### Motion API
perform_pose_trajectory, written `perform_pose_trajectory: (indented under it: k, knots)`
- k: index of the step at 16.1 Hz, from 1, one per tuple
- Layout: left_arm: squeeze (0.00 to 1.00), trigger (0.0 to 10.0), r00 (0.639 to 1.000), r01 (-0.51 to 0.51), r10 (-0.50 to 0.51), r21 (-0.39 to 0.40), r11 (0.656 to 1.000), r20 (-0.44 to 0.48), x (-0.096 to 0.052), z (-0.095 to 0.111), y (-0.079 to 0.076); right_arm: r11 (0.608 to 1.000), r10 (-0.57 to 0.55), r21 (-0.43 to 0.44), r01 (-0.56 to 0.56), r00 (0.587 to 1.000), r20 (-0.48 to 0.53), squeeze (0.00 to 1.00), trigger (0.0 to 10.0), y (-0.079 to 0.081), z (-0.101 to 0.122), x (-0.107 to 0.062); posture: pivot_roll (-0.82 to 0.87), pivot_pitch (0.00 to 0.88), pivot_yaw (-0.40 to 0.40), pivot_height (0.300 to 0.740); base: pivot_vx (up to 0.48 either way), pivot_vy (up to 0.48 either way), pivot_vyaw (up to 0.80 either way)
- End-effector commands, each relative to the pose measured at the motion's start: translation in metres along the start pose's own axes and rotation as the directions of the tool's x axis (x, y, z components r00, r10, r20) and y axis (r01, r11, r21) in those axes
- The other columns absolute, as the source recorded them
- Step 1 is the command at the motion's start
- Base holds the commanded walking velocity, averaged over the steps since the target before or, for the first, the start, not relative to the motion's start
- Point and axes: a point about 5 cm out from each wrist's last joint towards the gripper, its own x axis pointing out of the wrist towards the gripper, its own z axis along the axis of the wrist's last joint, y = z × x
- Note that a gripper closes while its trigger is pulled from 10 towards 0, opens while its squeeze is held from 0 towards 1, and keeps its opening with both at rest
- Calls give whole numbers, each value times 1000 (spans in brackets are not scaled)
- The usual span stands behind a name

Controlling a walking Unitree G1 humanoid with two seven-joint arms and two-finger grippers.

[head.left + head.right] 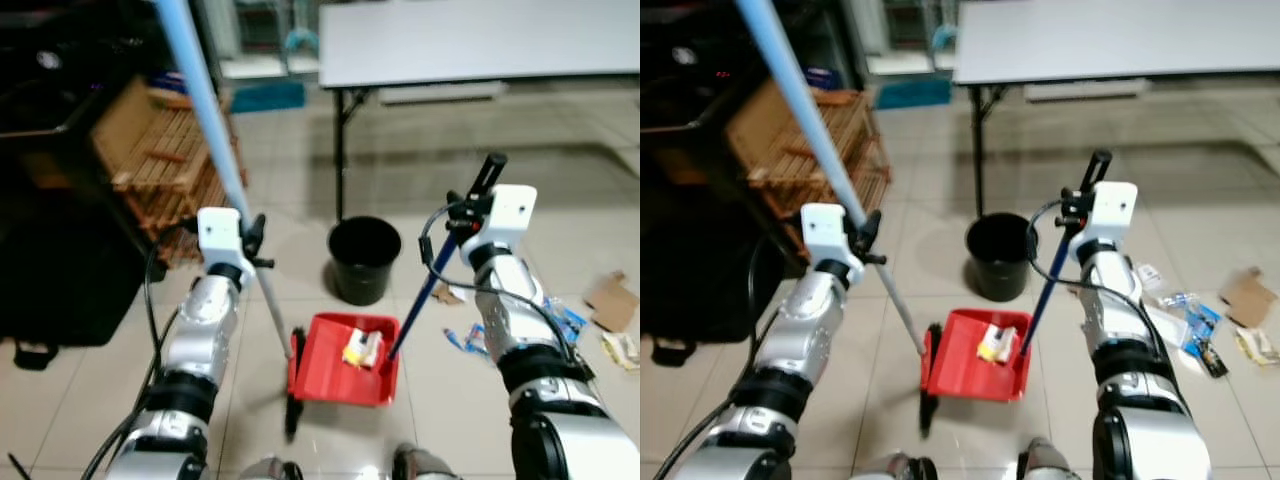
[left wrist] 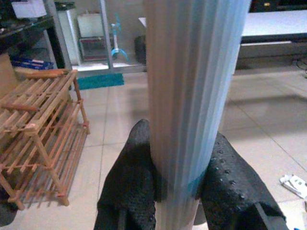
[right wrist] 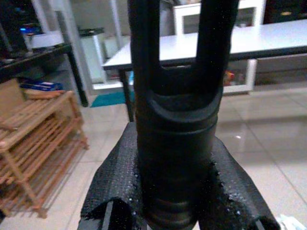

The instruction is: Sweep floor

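Beige tiled floor [image 1: 600, 190] under me, with a red dustpan [image 1: 345, 360] sitting on it and a black bucket [image 1: 364, 258] just behind that. Off to my right there's scattered litter [image 1: 590, 320], cardboard bits and wrappers, and a wooden rack [image 1: 165, 165] stands to my left.

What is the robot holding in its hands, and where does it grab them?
The left gripper clamps the pale blue broom handle partway up. The right gripper clamps the black top grip of the dustpan handle.
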Motion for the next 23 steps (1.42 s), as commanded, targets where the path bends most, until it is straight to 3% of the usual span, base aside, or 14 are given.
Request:
perform_pose_trajectory:
  k: [1,4,7,12,17,23]
  knots:
    - [0,10000,999,-16,18,-38,999,41,-5,5,6,999,-14,32,12,999,46,0,10000,0,9,3,-195,32,118,740,375,0,0]
    - [0,10000,999,-30,31,-41,999,22,-6,-1,7,998,-53,41,51,998,37,0,10000,-9,6,0,-199,40,115,740,460,0,0]
    - [0,10000,1000,-3,4,-37,999,25,-1,2,1,1000,-12,27,11,999,48,0,10000,2,9,3,-216,50,113,740,390,0,0]
    - [0,10000,1000,-23,24,-71,997,12,-6,-5,-4,999,27,30,-28,999,38,0,10000,15,3,1,-209,58,91,740,0,0,0]
    - [0,10000,1000,-20,20,-67,998,-4,-7,-9,-4,1000,20,16,-20,999,34,0,10000,10,4,1,-227,65,99,740,0,0,0]
    - [0,10000,1000,-21,21,-87,996,-3,-6,-11,-12,999,44,-21,-44,999,20,0,10000,8,4,-1,-250,73,45,740,0,0,0]
